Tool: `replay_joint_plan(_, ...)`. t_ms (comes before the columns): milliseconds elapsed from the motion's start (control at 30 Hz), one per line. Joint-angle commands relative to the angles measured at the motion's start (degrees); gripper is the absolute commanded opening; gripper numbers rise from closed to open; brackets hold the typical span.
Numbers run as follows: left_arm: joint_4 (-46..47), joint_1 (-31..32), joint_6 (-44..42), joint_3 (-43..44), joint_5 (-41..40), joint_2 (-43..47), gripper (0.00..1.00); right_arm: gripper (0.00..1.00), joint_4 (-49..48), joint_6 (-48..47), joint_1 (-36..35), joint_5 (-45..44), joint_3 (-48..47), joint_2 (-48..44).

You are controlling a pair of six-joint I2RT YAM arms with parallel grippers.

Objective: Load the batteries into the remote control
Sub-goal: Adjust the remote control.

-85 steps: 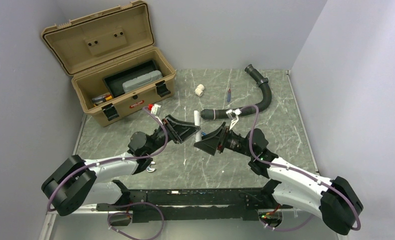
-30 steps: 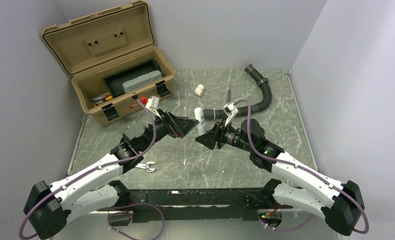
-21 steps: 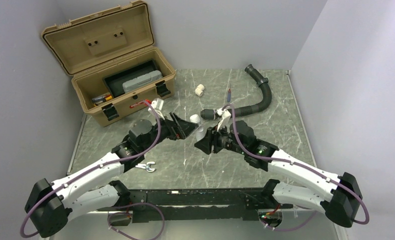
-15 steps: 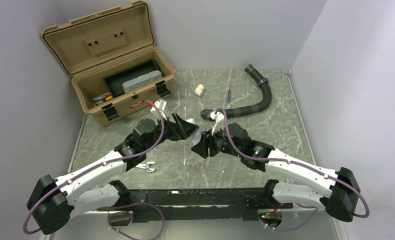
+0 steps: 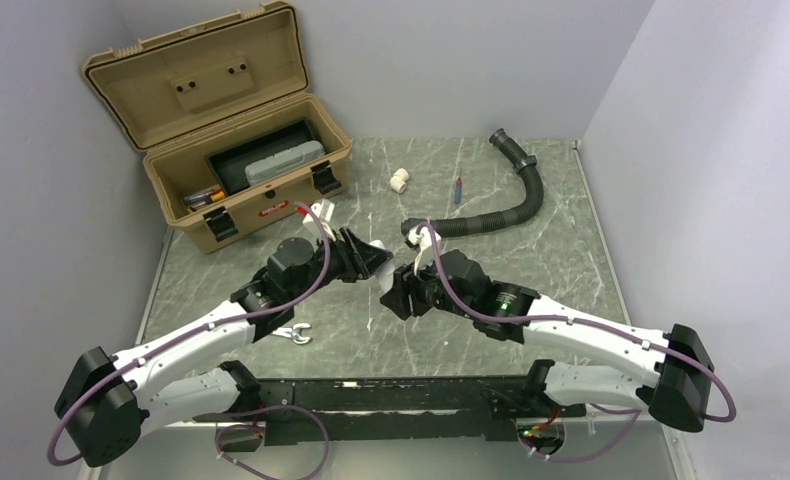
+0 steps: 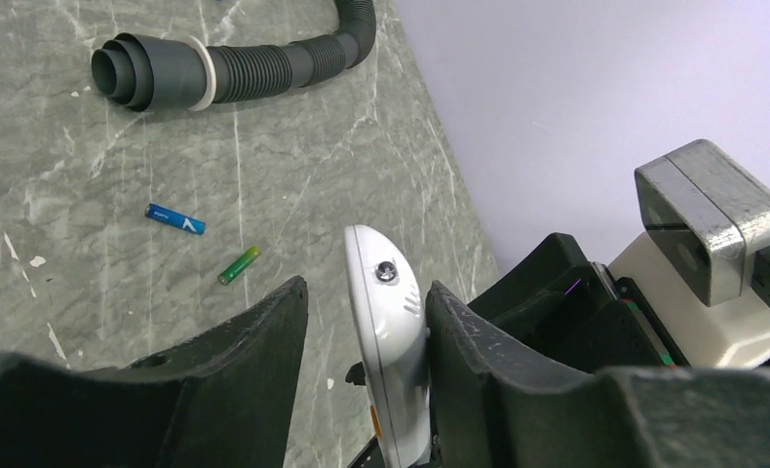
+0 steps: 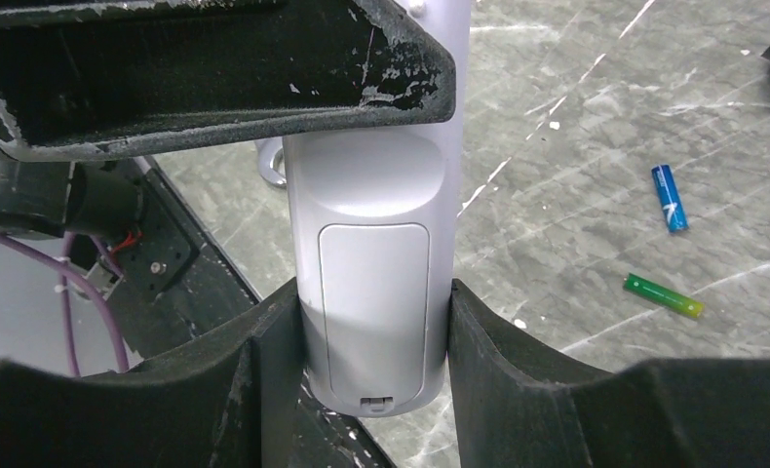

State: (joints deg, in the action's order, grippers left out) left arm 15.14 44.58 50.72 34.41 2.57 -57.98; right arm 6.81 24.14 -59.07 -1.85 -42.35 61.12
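We found the remote control [image 7: 373, 185] held clear of the table [image 5: 571, 260], near its centre, between both arms. The right gripper [image 7: 372, 289] was clamped on the remote's lower end, one finger pressed to each long side. The remote's back faced that wrist camera, and its rectangular cover [image 7: 374, 302] sat flush in place. The left gripper [image 6: 366, 292] straddled the opposite end with jaws narrow. One finger lay against the remote, while beside the other a gap showed bare table. We recorded no full grip on that side.

The blue battery [image 6: 175, 218] and the green battery [image 6: 239, 264] lay loose on the table, near each other but not touching, and apart from the remote. From the left wrist they lay at 10 o'clock of the remote's tip; from the right wrist, at 3 o'clock of its body.

In the overhead view, an open tan toolbox [image 5: 241, 190] stood at 10 o'clock of the table and a black ribbed hose [image 5: 511, 195] curved at 1 o'clock. A white pipe fitting [image 5: 399, 180] and a red-and-blue stick [image 5: 458, 188] lay at 12 o'clock. A small metal tool [image 5: 291, 335] lay at 8 o'clock, beside the left arm.
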Motion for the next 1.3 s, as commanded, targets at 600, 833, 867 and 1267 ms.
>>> replay_joint_plan(600,-0.5,1.2,-0.5,0.3,0.8,-0.6,0.54,0.0,2.1,-3.9,-3.3,-8.0,-7.0,2.4)
replay_joint_plan(833,-0.9,1.3,-0.8,0.0,0.0,-0.1,0.32,0.0,2.1,-3.8,-3.8,-8.0,-6.8,2.5)
replay_joint_plan(867,-1.2,1.3,-0.9,0.0,-0.1,0.0,0.32,0.0,2.2,-4.0,-3.8,-7.9,-6.7,2.4)
replay_joint_plan(1267,0.5,1.3,-1.8,-4.2,-2.3,3.8,0.0,0.71,0.4,-4.7,-4.0,-6.7,-4.3,-3.4)
